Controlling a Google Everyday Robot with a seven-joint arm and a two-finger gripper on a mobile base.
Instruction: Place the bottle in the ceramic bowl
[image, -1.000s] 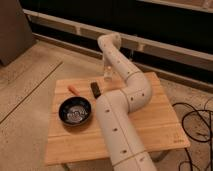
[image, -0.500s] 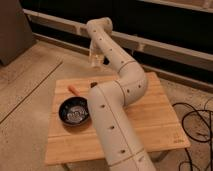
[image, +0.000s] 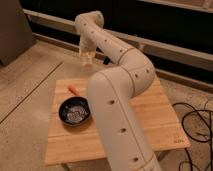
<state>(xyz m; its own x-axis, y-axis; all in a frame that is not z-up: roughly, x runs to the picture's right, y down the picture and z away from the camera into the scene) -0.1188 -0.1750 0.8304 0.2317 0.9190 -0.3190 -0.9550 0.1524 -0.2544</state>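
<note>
Wooden table (image: 150, 125): ceramic bowl (image: 75, 111) left, orange item (image: 75, 90) behind it; hand (image: 87, 60) aloft near far edge.

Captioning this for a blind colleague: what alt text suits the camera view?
A white robot arm arches over a wooden table, its gripper high over the far left side with its pale fingers shut. A black bowl and an orange thing rest on the table.

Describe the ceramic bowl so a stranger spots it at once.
On the wooden table, look left of the white arm, below the pincer hanging high near the far side. The ceramic bowl is the round, shallow black dish, whitish inside, wider than the slim orange item behind it.
</note>
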